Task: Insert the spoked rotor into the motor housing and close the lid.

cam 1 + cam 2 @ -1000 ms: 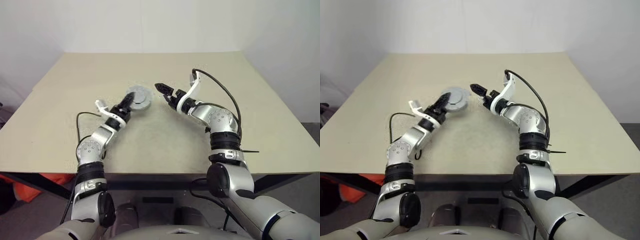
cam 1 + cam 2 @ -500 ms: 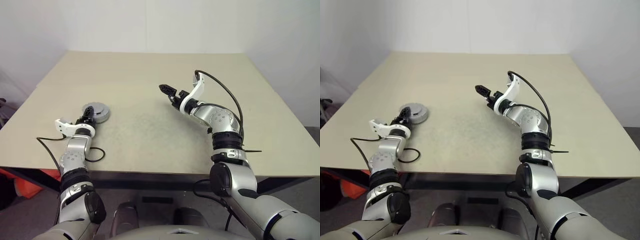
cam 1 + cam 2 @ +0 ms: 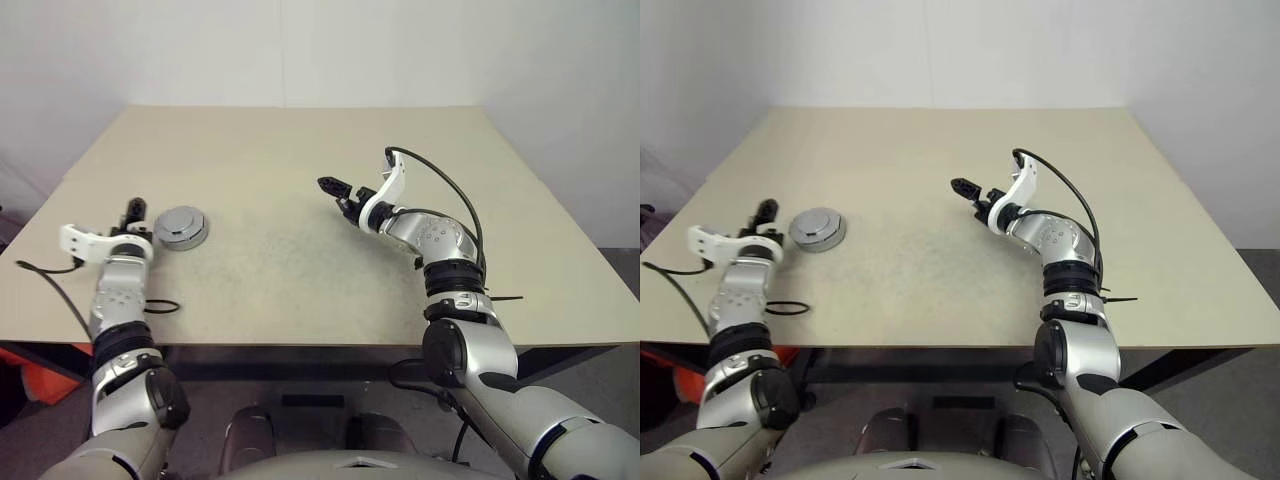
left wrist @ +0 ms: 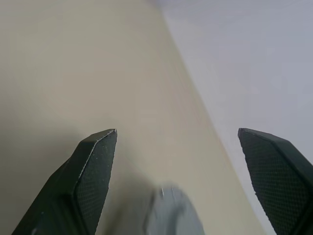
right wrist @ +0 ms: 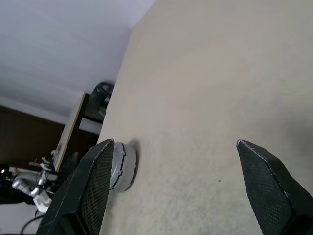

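A closed motor housing [image 3: 181, 226] is being left to rest on the left part of a beige table [image 3: 300, 150], its grey lid [image 3: 817, 225] seated on top, dome up. No rotor is being seen on the tabletop; it is judged to be shut inside under the lid, though that cannot be confirmed from the pictures.

The left gripper [image 3: 133, 210] is being held just beside the housing, on its outer side, with its black fingers [image 4: 95, 171] spread wide and nothing between them; in the left wrist view a blurred grey edge of the lid is being glimpsed below the gap. The right gripper [image 3: 332, 187] is being held above the middle of the table, well apart from the housing, its fingers [image 5: 93, 181] likewise parted and empty, the housing being caught side-on in the right wrist view.

The closing step is judged to be finished or very nearly so, with the assembled unit set down and let go. What the next move calls for is being judged as little more than a check: the lid is to be confirmed as sitting flat and level on the housing, pressed down by a gripper if it is riding high, and both arms are to be drawn clear without the unit being nudged.
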{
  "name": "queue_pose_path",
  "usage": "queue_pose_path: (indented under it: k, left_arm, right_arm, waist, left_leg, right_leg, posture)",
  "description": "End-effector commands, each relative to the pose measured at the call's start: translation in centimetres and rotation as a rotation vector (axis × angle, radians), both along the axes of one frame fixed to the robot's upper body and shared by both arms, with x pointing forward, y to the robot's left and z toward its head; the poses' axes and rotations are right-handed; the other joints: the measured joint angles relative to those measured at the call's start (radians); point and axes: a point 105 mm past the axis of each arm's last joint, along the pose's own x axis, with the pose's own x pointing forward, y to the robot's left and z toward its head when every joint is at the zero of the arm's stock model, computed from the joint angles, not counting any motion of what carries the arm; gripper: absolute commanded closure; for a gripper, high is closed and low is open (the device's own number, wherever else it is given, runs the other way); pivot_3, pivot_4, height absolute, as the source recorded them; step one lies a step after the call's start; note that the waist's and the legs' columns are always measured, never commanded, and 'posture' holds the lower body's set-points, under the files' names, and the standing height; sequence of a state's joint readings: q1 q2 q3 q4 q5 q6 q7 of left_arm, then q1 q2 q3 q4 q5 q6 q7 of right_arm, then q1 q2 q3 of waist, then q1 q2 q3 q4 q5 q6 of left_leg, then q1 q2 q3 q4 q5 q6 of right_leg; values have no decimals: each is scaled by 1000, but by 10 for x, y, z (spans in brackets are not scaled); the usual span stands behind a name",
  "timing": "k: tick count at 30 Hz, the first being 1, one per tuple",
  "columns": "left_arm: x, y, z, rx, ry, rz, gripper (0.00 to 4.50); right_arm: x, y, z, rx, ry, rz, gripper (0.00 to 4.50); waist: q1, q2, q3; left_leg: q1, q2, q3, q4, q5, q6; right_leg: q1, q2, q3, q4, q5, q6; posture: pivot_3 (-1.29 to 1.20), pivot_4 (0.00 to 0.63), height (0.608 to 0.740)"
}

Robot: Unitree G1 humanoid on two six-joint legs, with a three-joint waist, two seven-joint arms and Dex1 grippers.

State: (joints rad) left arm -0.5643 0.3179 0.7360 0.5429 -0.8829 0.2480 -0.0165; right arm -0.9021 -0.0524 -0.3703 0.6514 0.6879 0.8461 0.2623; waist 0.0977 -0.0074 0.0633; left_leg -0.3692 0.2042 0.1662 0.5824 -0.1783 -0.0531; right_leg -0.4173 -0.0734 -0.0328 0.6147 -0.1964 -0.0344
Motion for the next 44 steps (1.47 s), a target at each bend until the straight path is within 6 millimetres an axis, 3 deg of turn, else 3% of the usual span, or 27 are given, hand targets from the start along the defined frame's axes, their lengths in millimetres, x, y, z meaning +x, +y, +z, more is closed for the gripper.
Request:
queue_pose_path:
  k: [1,5,11,13,16,19,22,29,37,44]
  left_arm:
    - [3,5,22,125,-18,8,316]
    - [14,-27,39,379,-36,-107,316]
    - [13,-143,42,818,-130,-597,316]
    - [7,-170,40,909,-164,-706,316]
    - [-2,-207,28,1028,-192,-864,316]
    - [-11,-232,0,1117,-171,-1007,316]
    - [-13,-239,-11,1151,-166,-1048,316]
    - [-6,-238,-2,1152,-201,-1035,316]
    - [2,-232,9,1171,-212,-974,316]
    - [6,-232,14,1176,-217,-943,316]
  right_arm:
    - [3,6,23,-29,-116,22,0]
    - [2,0,28,-224,-364,-3,0]
    - [-18,-25,7,-566,-641,175,0]
    - [-22,-38,2,-621,-673,217,0]
    - [-25,-59,-1,-680,-692,247,0]
    - [-26,-76,-7,-745,-700,273,0]
    - [-29,-86,-12,-782,-700,293,0]
    - [-29,-92,-20,-822,-695,287,0]
    - [-29,-79,-26,-809,-708,285,0]
    - [-27,-79,-25,-814,-712,247,0]
  waist:
    - [3,0,0]
    - [14,0,0]
    - [34,-2,0]
    - [31,-2,0]
    - [22,-1,0]
    - [11,-1,0]
    - [0,-1,0]
    - [-1,0,0]
    - [-1,0,1]
    - [-2,1,1]
  left_leg:
    - [0,0,0,0,0,0]
    - [0,1,-1,1,0,0]
    - [0,1,-2,1,0,0]
    - [1,1,-2,1,0,0]
    - [2,2,-2,2,0,1]
    - [4,1,-1,2,0,1]
    - [5,1,-1,2,-1,4]
    - [6,1,-2,9,-3,7]
    - [6,2,-2,15,-5,11]
    - [5,2,-2,15,-6,12]
  right_leg:
    - [0,0,0,0,0,0]
    - [2,-1,-1,0,0,0]
    - [5,-3,-2,-1,0,0]
    - [5,-3,-2,-1,0,0]
    - [5,-2,-2,1,-1,-1]
    - [7,-1,-1,3,-1,-1]
    - [9,-1,-1,3,-1,-2]
    - [9,-1,-2,5,0,-3]
    - [10,-1,-2,7,0,-3]
    - [10,-1,-2,7,0,-3]
  posture:
    - [0,0,740]
    - [0,0,740]
    - [0,0,740]
    - [0,0,740]
    - [0,0,740]
    - [0,0,740]
    - [0,0,740]
    - [0,0,740]
    - [0,0,740]
    - [0,0,740]
